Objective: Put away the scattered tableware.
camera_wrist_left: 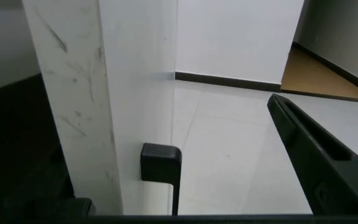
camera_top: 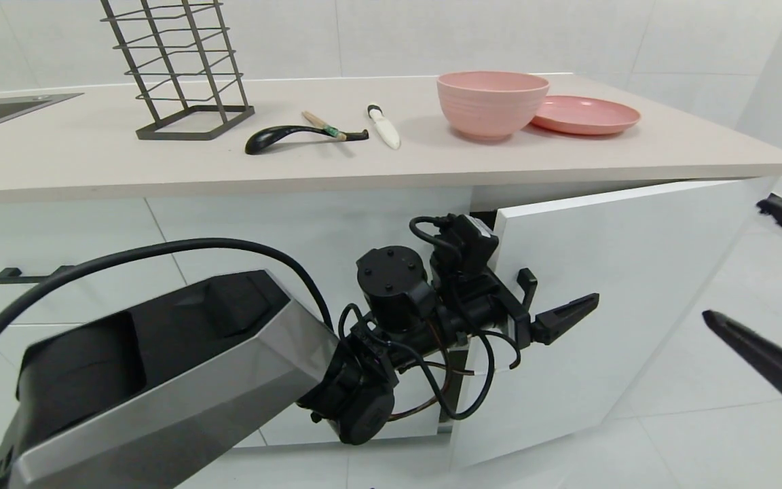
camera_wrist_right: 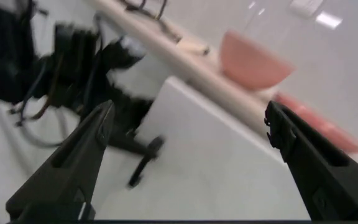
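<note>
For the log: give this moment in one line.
left gripper open at door handle | right gripper open, empty | bowl, plate on counter

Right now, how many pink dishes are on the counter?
2. A bowl sits toward the right end of the counter; a plate lies just right of it, partly behind the bowl. Nothing suggests others are hidden.

One bowl [camera_top: 491,103], one plate [camera_top: 588,114], one spoon [camera_top: 296,136], one white utensil [camera_top: 384,126], one chopstick pair [camera_top: 324,125], one rack [camera_top: 175,136]

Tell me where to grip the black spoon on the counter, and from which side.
Grip the black spoon mid-handle, from above, likely best: its handle lies along the counter, and the wooden stick crosses it nearer the tip.
</note>
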Controlling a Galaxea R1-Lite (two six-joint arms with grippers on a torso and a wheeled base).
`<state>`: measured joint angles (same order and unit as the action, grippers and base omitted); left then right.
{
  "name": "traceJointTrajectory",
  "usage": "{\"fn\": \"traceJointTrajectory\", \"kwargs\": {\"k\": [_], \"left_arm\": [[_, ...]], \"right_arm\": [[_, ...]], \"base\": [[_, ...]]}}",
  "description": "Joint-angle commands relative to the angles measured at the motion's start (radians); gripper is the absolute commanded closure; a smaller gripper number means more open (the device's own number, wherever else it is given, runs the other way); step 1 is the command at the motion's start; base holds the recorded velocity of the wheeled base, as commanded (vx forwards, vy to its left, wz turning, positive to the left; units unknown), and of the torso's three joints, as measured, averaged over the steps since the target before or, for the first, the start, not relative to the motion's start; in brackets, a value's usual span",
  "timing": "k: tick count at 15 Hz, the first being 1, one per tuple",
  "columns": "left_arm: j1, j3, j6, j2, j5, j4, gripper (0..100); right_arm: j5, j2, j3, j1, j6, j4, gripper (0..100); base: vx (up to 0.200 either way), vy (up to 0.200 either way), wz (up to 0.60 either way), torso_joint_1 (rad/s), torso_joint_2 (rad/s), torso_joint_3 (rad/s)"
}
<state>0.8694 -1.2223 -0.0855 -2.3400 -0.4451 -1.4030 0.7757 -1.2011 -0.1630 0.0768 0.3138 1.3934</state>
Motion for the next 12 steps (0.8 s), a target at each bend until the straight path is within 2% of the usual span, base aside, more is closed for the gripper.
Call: {"fn": "traceJointTrajectory", "kwargs": {"k": [1,3,5,8,12], "left_arm": [[0.019,0.026,0.001,-0.009,0.0,-0.021,0],[0.049,0.086,0.0,-0.007,0.0,-0.088,0],[0.069,0.11,0.0,-0.007,0.0,-0.11,0],[0.119,0.11,-0.002,-0.007,0.0,-0.114,0],[0.165,0.11,-0.003,-0.009,0.017,-0.114,0]], "right_arm": [[-0.001,0.052,-0.044,-0.014,-0.002,0.001,0],[-0.046,0.057,-0.101,-0.034,-0.027,0.004,0],[-0.085,0.074,-0.148,-0.045,-0.047,0.003,0],[-0.119,0.086,-0.184,-0.104,-0.067,0.003,0],[-0.156,0.086,-0.193,-0.107,-0.088,0.003,0]], "base": [[0.0,0.0,0.0,0.0,0.0,0.0],[0.0,0.0,0.0,0.0,0.0,0.0],[0.0,0.0,0.0,0.0,0.0,0.0],[0.0,0.0,0.0,0.0,0.0,0.0],[0.0,0.0,0.0,0.0,0.0,0.0]]}}
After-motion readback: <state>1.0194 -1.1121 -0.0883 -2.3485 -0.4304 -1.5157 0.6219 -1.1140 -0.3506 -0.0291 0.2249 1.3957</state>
